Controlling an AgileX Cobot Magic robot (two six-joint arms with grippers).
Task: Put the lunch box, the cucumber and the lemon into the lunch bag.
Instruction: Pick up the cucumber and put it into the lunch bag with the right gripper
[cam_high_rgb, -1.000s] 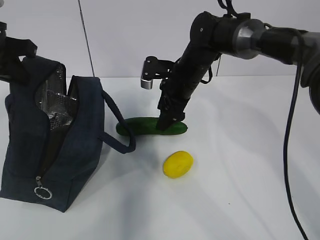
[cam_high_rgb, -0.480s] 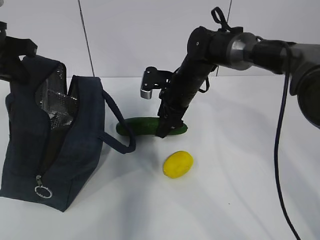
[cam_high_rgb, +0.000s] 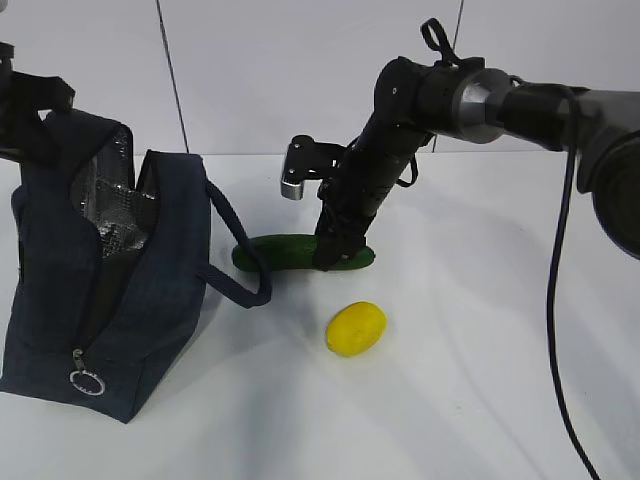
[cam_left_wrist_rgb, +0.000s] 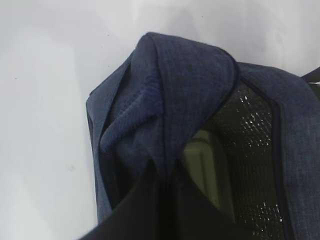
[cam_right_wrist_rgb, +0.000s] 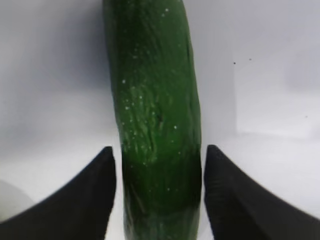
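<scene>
While straddling the cucumber, right hand unclenched | squeeze mid-body | lunch bag at 9 o'clock | left hand: cannot tell

The right gripper has lowered slightly over the cucumber.

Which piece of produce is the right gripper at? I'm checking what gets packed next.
The cucumber: the right gripper has a finger on each side of it. The lemon lies apart, nearer the camera, with nothing around it.
</scene>
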